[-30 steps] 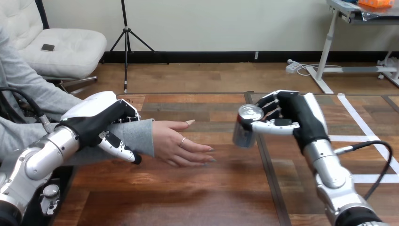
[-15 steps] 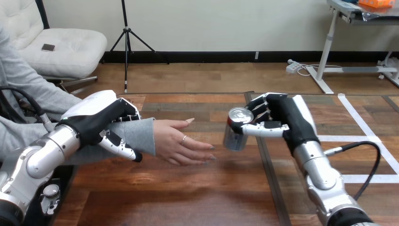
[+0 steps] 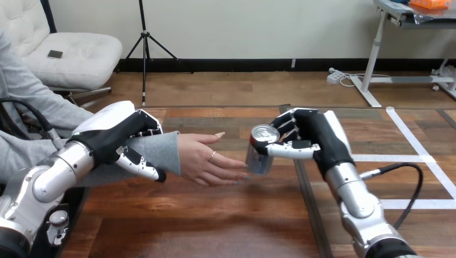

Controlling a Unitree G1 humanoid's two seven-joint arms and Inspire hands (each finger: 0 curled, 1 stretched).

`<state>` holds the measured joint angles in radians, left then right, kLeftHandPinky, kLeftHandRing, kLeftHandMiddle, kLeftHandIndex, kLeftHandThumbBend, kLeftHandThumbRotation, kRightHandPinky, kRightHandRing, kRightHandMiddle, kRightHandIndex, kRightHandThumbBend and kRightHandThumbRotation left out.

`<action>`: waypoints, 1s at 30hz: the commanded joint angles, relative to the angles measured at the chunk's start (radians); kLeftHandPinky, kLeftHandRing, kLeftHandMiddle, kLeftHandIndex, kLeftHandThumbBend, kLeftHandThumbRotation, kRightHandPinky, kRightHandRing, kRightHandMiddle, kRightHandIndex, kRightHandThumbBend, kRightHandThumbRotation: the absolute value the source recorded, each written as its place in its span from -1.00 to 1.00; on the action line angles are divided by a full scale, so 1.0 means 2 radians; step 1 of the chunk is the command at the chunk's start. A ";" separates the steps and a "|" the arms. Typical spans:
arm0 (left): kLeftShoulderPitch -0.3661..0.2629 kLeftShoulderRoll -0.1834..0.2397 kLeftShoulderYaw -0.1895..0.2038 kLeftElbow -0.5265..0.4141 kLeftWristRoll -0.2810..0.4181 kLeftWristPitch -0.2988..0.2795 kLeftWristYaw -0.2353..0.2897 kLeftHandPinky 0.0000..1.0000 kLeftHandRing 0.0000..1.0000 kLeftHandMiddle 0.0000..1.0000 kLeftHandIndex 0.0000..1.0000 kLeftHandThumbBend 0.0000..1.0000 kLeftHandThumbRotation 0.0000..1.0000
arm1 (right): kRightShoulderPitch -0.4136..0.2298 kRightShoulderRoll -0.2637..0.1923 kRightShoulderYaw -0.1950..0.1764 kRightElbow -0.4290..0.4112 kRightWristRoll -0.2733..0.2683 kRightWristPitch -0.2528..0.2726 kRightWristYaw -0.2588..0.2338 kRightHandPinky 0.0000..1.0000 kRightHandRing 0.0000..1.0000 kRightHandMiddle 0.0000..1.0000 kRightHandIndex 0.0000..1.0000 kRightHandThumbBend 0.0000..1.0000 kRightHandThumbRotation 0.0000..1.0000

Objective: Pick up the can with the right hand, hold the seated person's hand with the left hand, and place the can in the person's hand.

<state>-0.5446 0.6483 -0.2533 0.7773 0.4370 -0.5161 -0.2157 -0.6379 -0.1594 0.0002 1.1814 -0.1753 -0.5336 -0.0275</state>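
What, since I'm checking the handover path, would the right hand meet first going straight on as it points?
The person's hand: the right hand points to the view's left, and its can would probably touch the person's fingertips first. Whether they already touch, I cannot tell.

The right hand (image 3: 314,141) has carried the can (image 3: 260,149) leftward to the person's hand (image 3: 207,166)

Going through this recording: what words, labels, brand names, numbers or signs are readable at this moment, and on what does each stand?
No text can be read.
The can, held in the fingers of the right hand: any print on its side is too blurred to read.
The table: bare wood, no writing or signs.
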 commanded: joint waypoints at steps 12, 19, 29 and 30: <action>-0.035 -0.034 0.021 -0.046 -0.033 0.000 0.003 -0.54 -0.41 -0.24 -0.18 0.49 -1.00 | -0.098 0.033 0.005 -0.025 -0.001 -0.013 -0.009 -0.34 -0.29 -0.18 -0.14 0.60 -1.00; -0.036 -0.041 0.021 -0.044 -0.031 -0.003 0.010 -0.55 -0.42 -0.25 -0.19 0.49 -1.00 | -0.100 0.041 0.007 -0.025 -0.003 -0.014 -0.009 -0.34 -0.29 -0.18 -0.15 0.60 -1.00; -0.037 -0.045 0.020 -0.043 -0.030 -0.006 0.011 -0.55 -0.42 -0.26 -0.20 0.50 -1.00 | -0.103 0.055 0.008 -0.028 -0.004 -0.017 -0.008 -0.35 -0.29 -0.18 -0.14 0.60 -1.00; -0.037 -0.046 0.020 -0.043 -0.029 -0.007 0.011 -0.55 -0.42 -0.26 -0.20 0.50 -1.00 | -0.104 0.056 0.009 -0.029 -0.005 -0.016 -0.009 -0.35 -0.29 -0.18 -0.14 0.60 -1.00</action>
<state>-0.5446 0.6142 -0.2533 0.7773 0.4317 -0.5077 -0.2195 -0.6388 -0.0708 0.0165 1.1815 -0.1949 -0.5335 -0.0279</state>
